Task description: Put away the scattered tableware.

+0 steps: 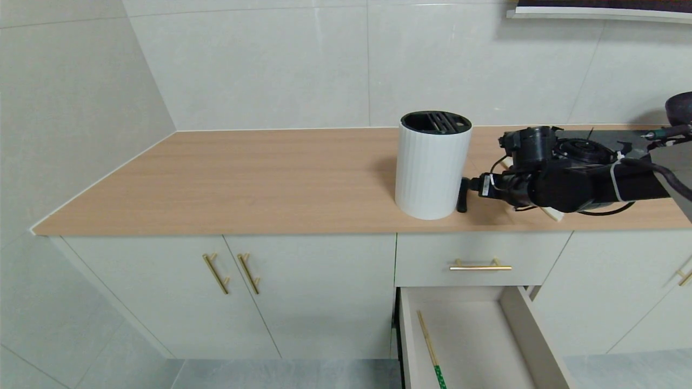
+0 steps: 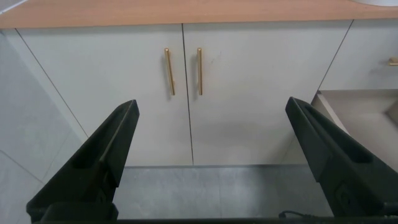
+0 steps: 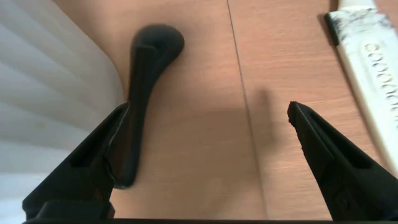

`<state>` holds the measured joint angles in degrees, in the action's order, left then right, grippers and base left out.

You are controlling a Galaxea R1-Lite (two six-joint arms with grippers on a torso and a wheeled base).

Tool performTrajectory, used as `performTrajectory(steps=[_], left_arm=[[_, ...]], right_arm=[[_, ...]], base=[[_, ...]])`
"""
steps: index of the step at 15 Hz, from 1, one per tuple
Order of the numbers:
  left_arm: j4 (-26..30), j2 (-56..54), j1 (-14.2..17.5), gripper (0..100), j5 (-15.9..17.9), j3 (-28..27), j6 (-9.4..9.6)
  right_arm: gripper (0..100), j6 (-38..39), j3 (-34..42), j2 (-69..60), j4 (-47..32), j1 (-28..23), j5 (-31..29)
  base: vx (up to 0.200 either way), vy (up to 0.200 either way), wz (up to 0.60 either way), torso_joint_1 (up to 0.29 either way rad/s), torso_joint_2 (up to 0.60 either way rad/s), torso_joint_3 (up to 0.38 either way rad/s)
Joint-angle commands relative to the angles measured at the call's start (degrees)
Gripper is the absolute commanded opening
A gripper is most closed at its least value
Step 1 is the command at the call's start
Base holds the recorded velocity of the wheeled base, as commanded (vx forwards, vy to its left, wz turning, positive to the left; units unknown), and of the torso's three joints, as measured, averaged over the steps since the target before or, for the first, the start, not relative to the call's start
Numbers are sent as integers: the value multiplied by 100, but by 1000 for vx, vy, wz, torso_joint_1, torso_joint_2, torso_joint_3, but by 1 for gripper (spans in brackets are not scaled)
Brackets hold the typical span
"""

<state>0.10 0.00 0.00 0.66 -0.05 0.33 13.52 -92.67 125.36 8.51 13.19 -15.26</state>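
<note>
- the right gripper (image 3: 205,124) is held wide open and empty above a black utensil (image 3: 146,93) laid just beside the white holder (image 1: 432,167).
- the left gripper (image 2: 211,112) is held wide open, empty, before cabinet doors (image 2: 186,93).
- chopsticks (image 1: 430,343) are seen in the open drawer (image 1: 527,329).

- The black, spoon-shaped plastic handle (image 3: 146,93) has one end tucked behind a finger (image 3: 93,168) of the right gripper (image 3: 206,111); what tool it is, I cannot tell.
- The long white flat thing (image 3: 367,74) with a speckled end is cut off by the picture's edge; in the head view the black right arm (image 1: 573,186) covers most of it.
- The thin wooden chopstick with a green tip (image 1: 431,348) and the open white drawer (image 1: 516,324) both run off the bottom edge.
- The dark round thing (image 1: 680,107) at the far right is cut off.
- The tall white ribbed pot (image 1: 432,173) has top slots too dark to see into.
</note>
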Motion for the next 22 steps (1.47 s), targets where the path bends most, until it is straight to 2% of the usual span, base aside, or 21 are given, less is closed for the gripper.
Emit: performTrajectory(steps=[1,16,22], left_arm=[[-1,9,0,100,-4,5,2],[-1,9,0,100,4,-4,2],[-1,9,0,100,4,-4,2]], right_arm=[[100,10,-5,6,54,17,6],[100,-25,-5,393,476,96,32],[100,-42,-225,569,485,96,-65]], base=[[0,0,0,0,0,0],[0,0,0,0,0,0],[0,0,0,0,0,0]])
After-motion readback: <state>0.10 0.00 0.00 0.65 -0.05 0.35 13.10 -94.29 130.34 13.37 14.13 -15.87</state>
